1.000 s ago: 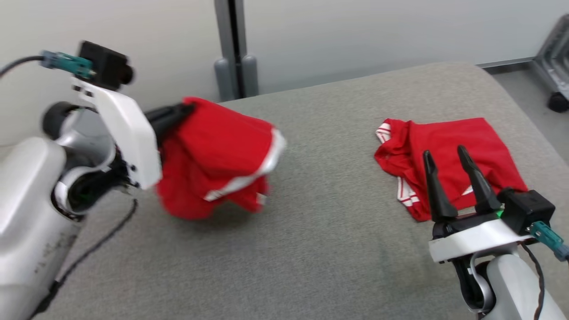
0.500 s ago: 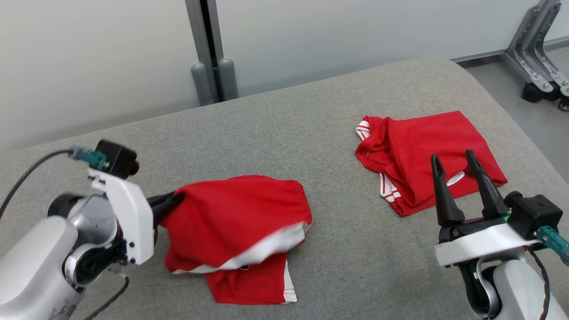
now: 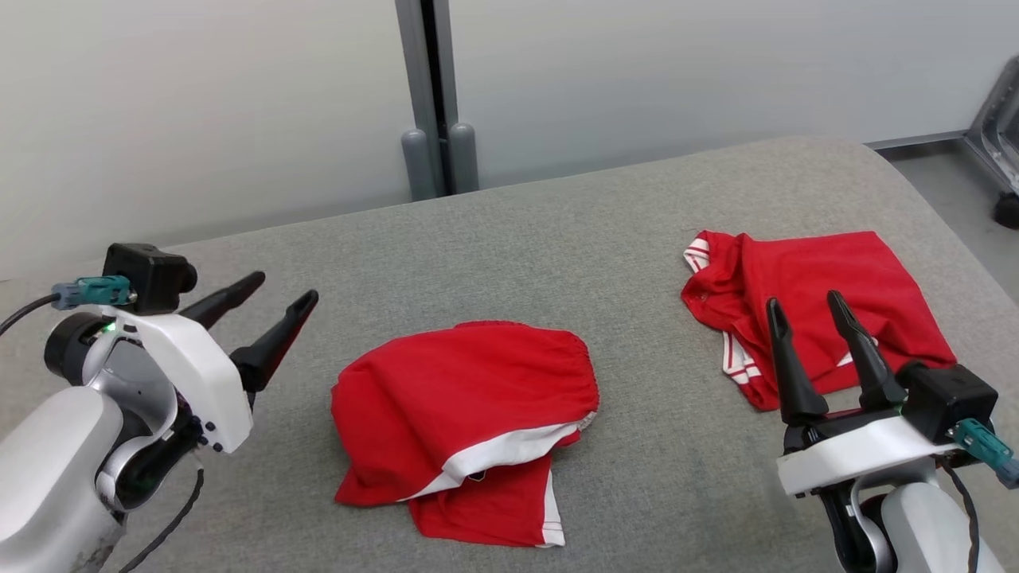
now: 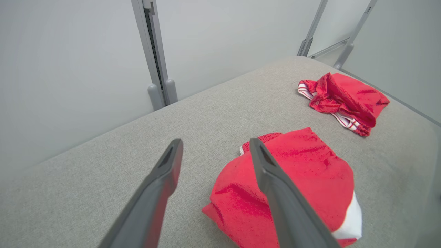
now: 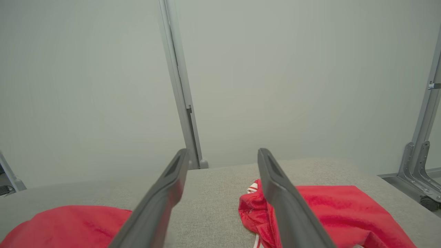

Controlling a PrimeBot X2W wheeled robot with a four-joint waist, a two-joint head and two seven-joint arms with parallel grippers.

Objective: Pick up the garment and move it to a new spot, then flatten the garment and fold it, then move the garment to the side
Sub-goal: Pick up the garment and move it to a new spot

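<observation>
The left hand is open. Its two dark fingers are spread wide with nothing between them, and it hangs well above the grey fabric-covered table, pointing forward and to the right.

The red shorts, the garment with a white band along one edge, lie on the table just to the right of this hand's fingertips and a little nearer the robot, apart from the fingers. They sit in a loose, rumpled heap. The gathered waistband runs along the side away from the robot, and one leg pokes out from under the upper layer on the near side. In the left wrist view one finger crosses in front of the red cloth, with bare table showing between the two fingers.

The right hand is open too, its fingers parted, pointing away from the robot and holding nothing. Straight ahead of its fingertips lies a second red garment with thin white stripes at its trim, creased and bunched toward its left side. The hand is raised over the near edge of it. The shorts lie well to the left of this hand.

Beyond the table, further ahead than both hands and between them, a grey post stands against a pale wall.
</observation>
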